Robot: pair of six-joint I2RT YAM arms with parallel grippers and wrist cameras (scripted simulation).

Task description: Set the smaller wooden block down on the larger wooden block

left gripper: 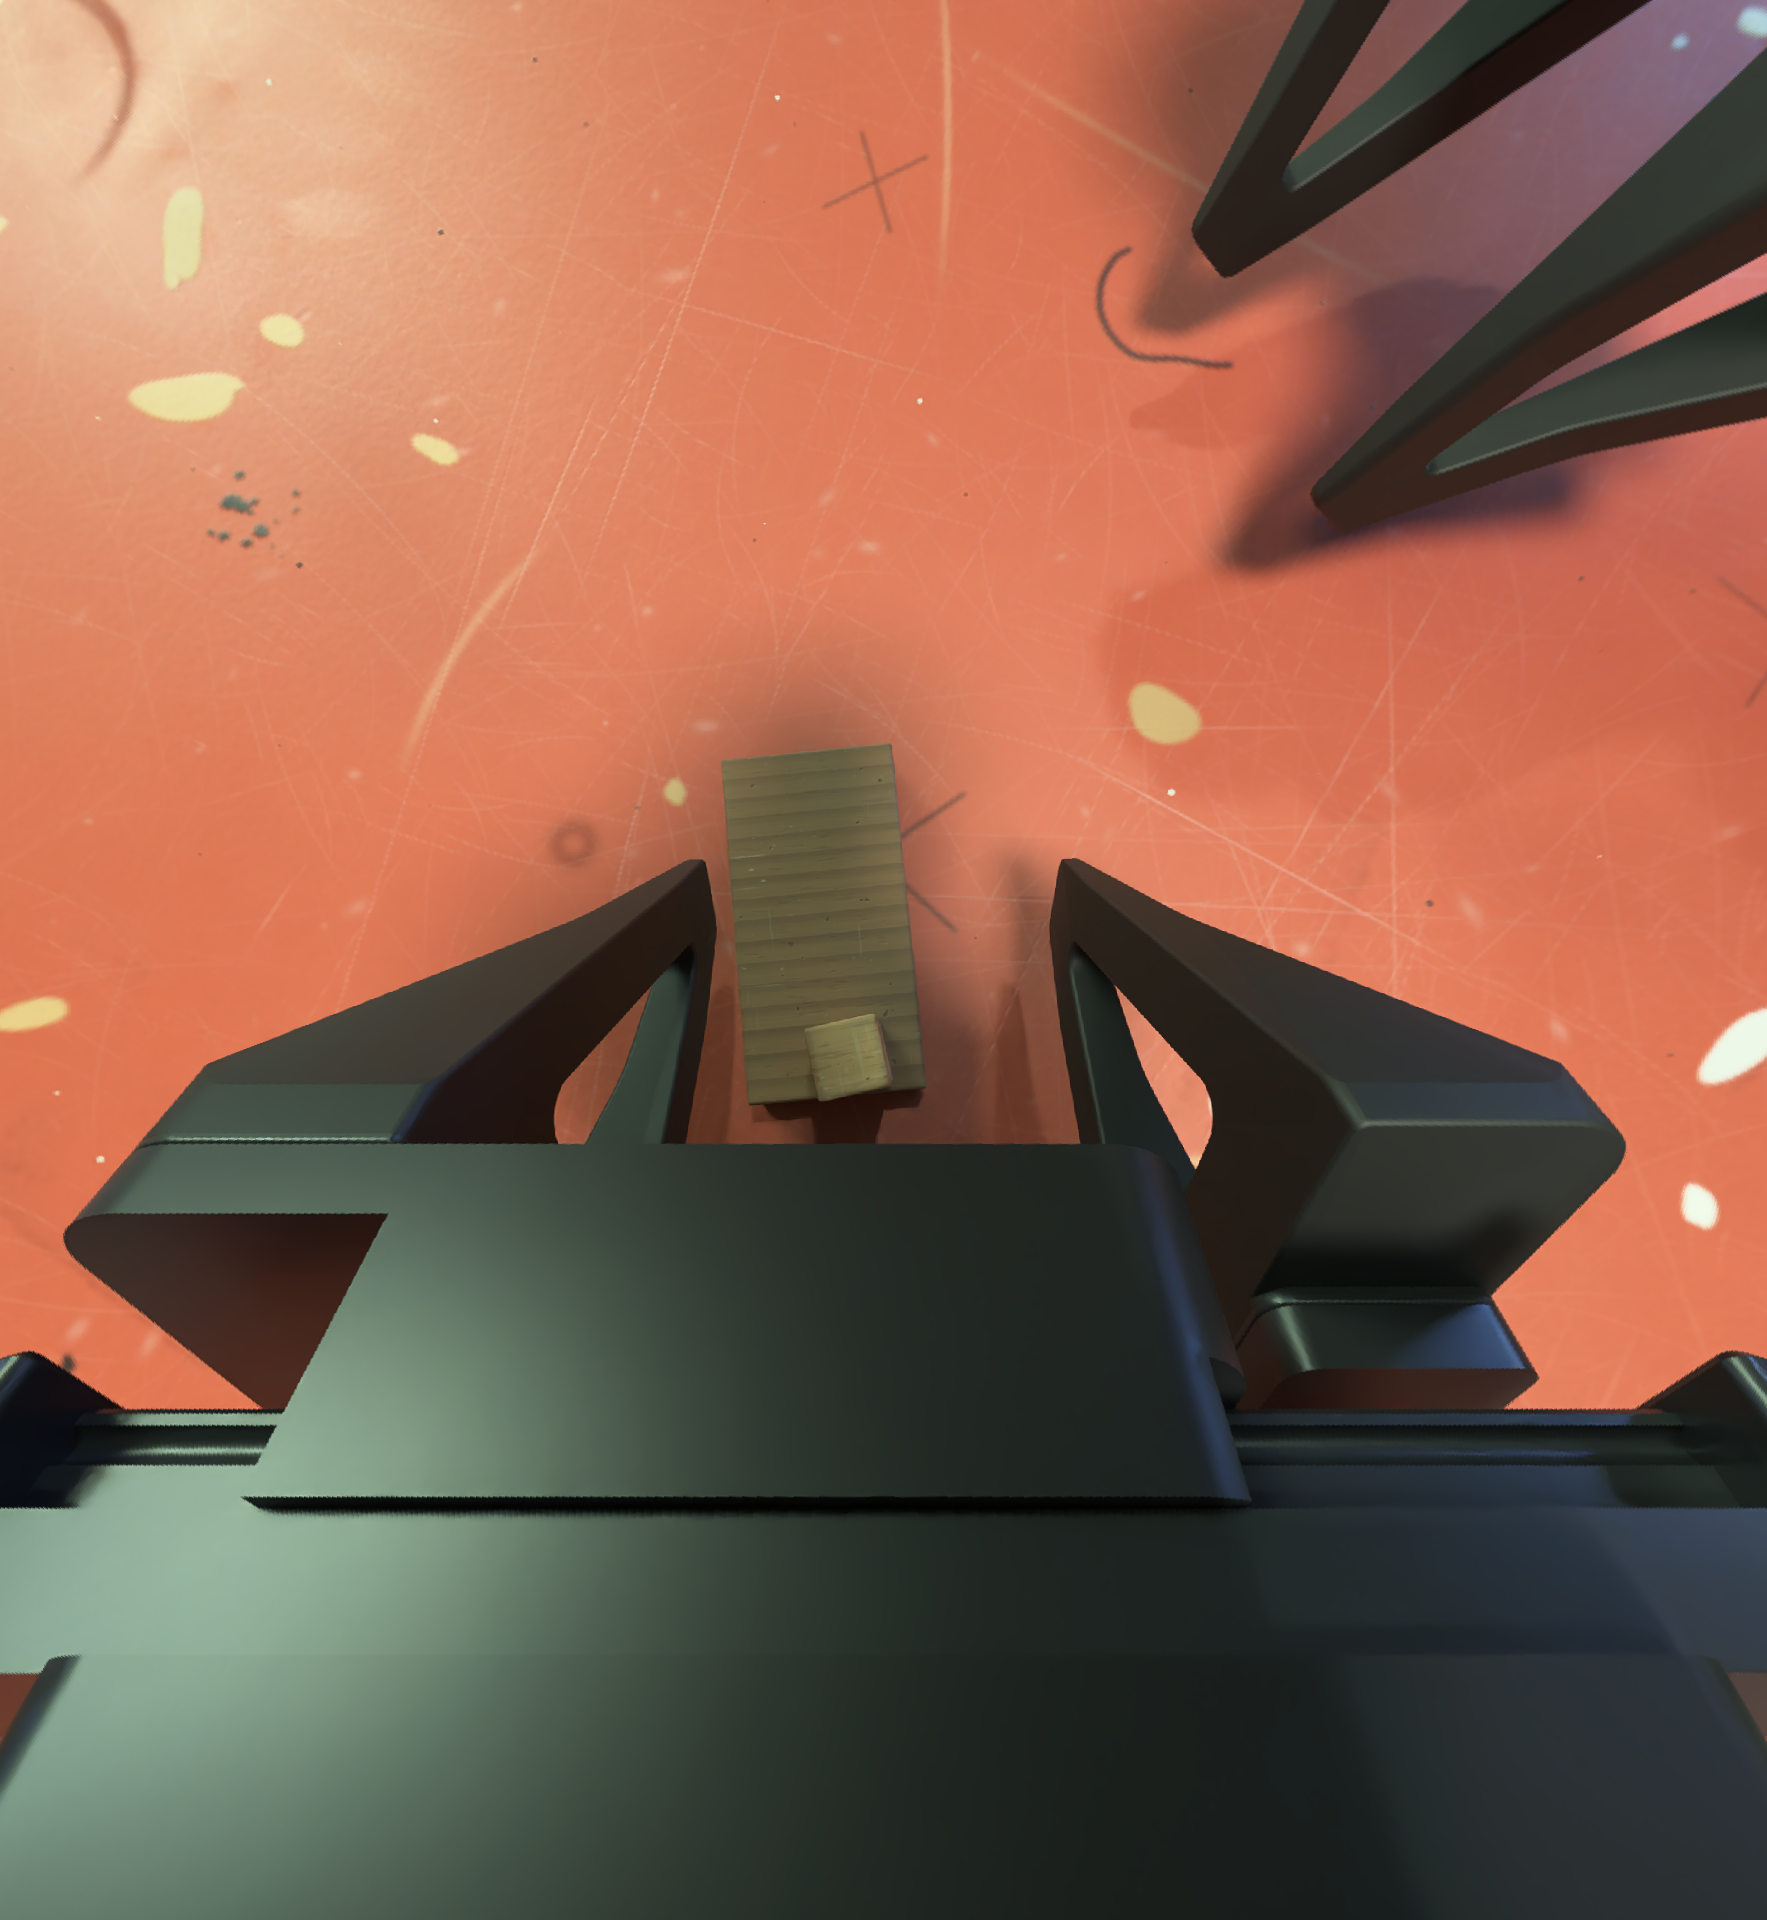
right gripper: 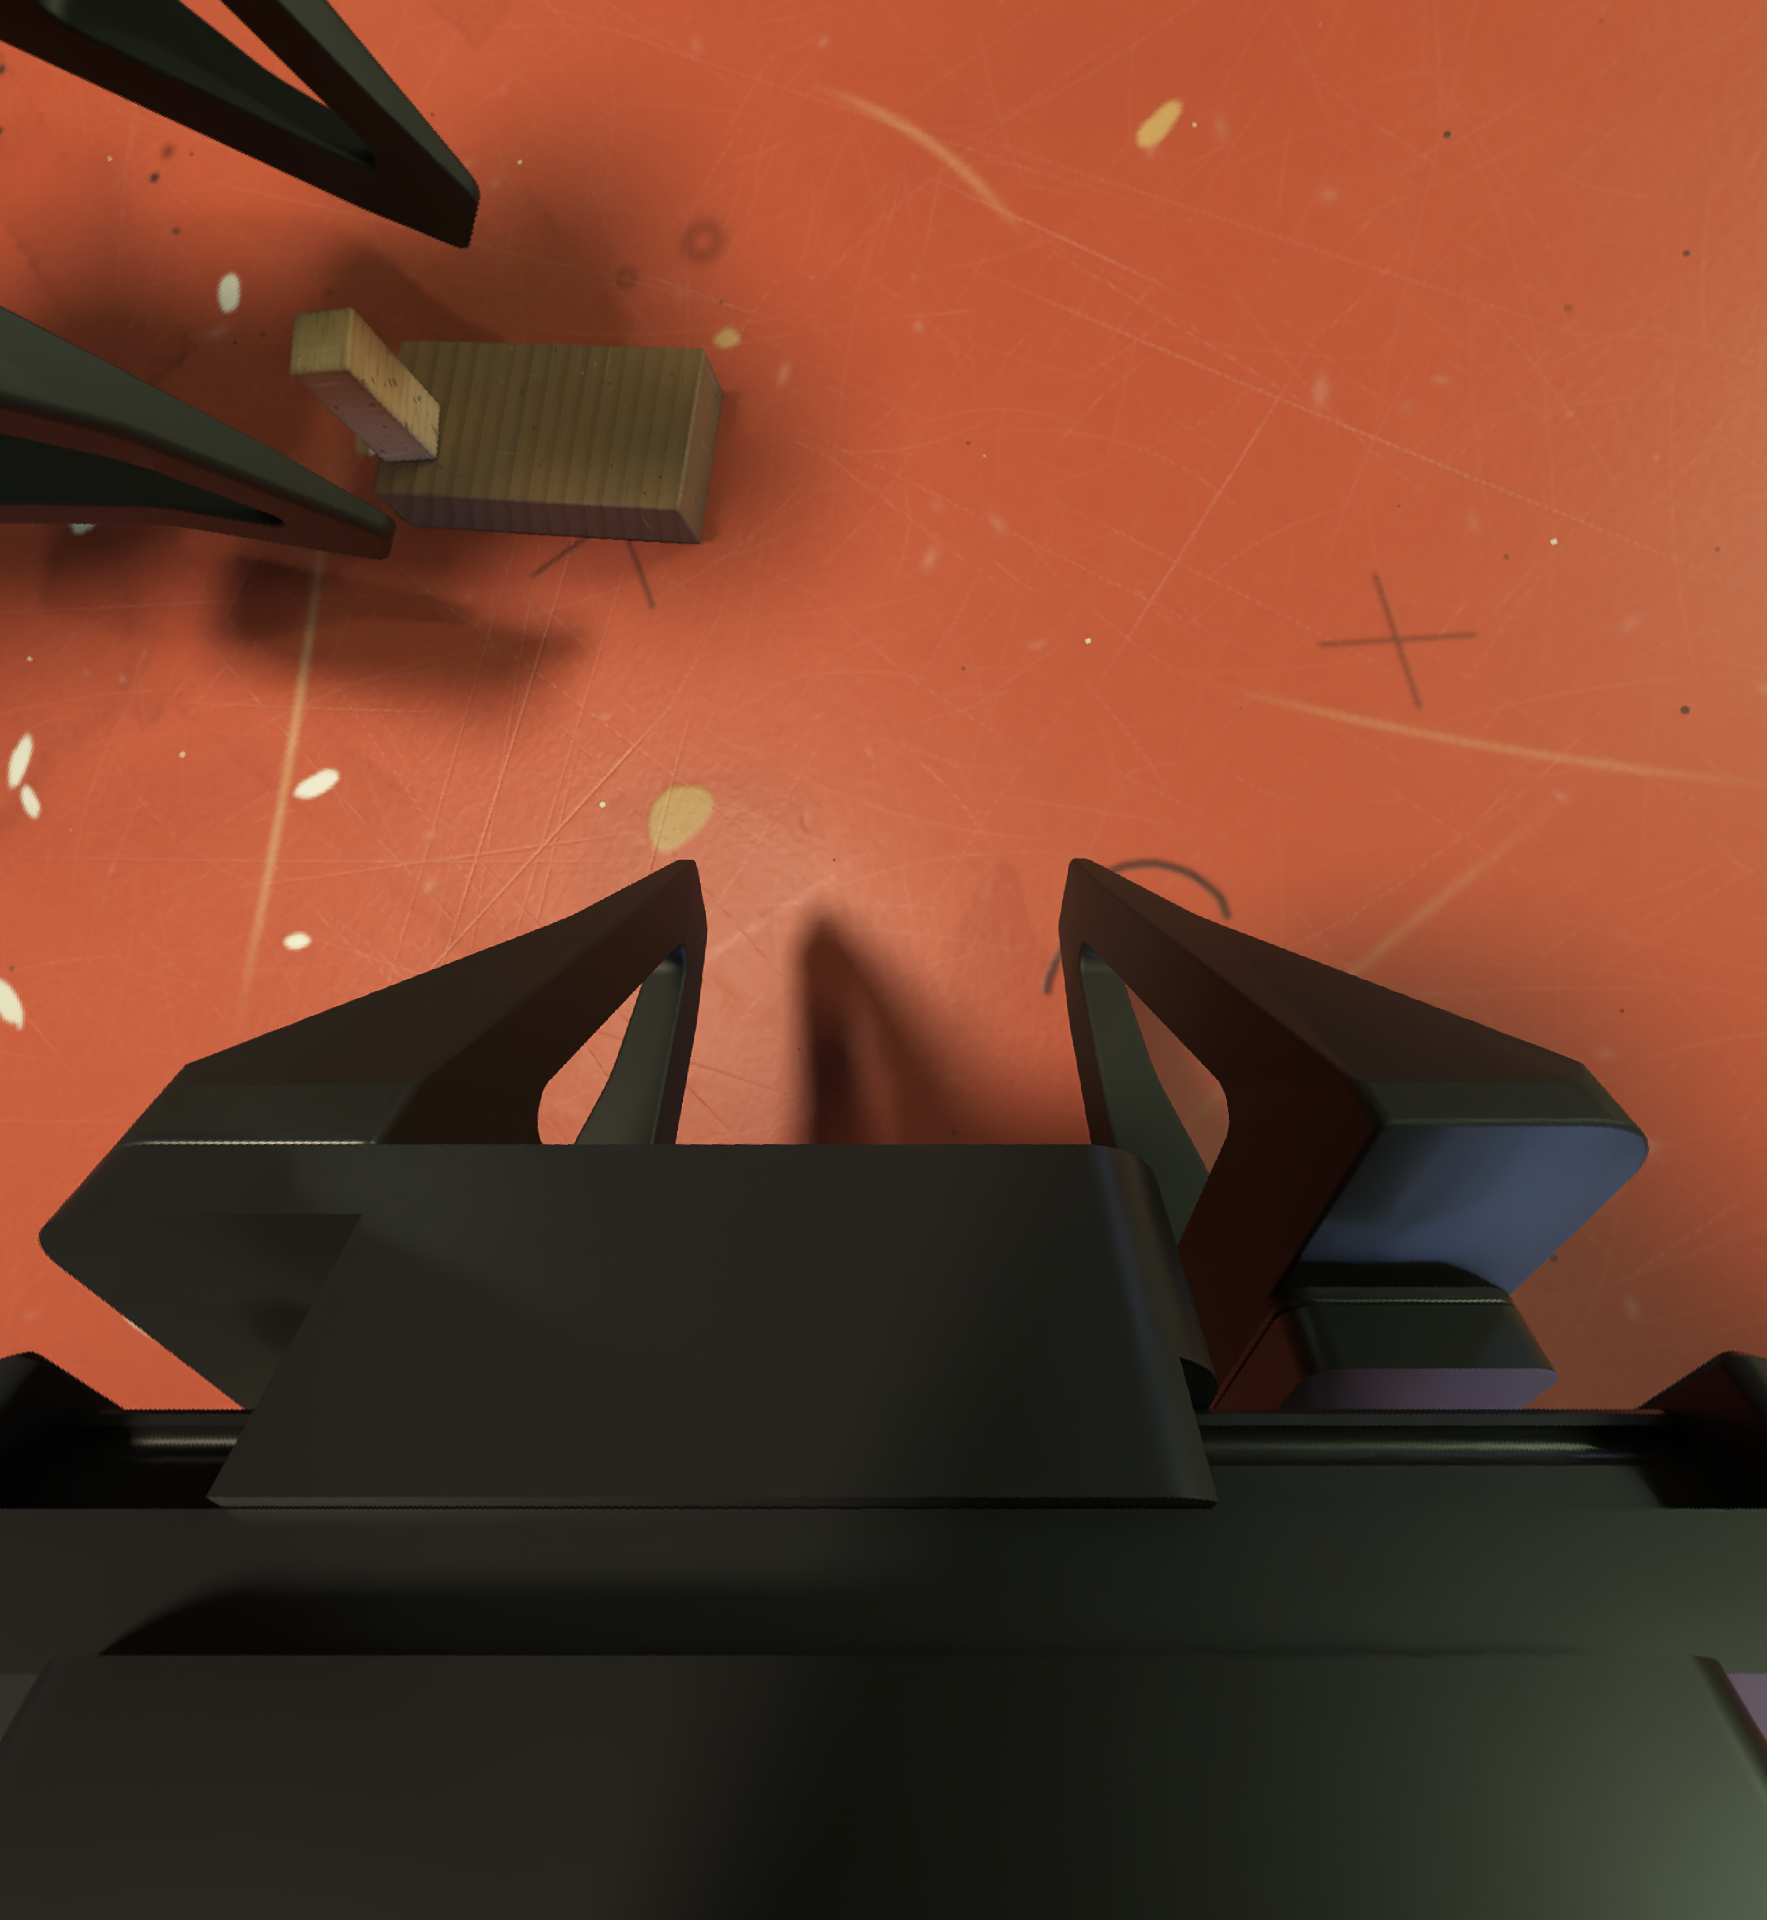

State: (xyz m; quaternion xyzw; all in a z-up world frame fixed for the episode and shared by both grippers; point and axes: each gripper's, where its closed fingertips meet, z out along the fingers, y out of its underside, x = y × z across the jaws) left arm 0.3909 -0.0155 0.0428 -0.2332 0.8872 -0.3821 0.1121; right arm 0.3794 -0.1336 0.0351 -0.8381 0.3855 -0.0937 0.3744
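Observation:
The larger wooden block (left gripper: pixel 822 914) lies flat on the red table, between the fingers of my left gripper (left gripper: pixel 884 873), which is wide open and hangs above it. The smaller wooden block (left gripper: pixel 851 1057) stands on end at the larger block's near end, slightly over its edge, and neither finger touches it. In the right wrist view the smaller block (right gripper: pixel 365 384) stands at the left end of the larger block (right gripper: pixel 567 436), between the left gripper's fingers (right gripper: pixel 235 135). My right gripper (right gripper: pixel 881 873) is open and empty over bare table, off to the side; it also shows in the left wrist view (left gripper: pixel 1274 384).
The table (left gripper: pixel 443 623) is a scratched red surface with pale paint flecks and dark pen crosses. Its bare part in the right wrist view (right gripper: pixel 1274 416) holds nothing else. No other objects are in view.

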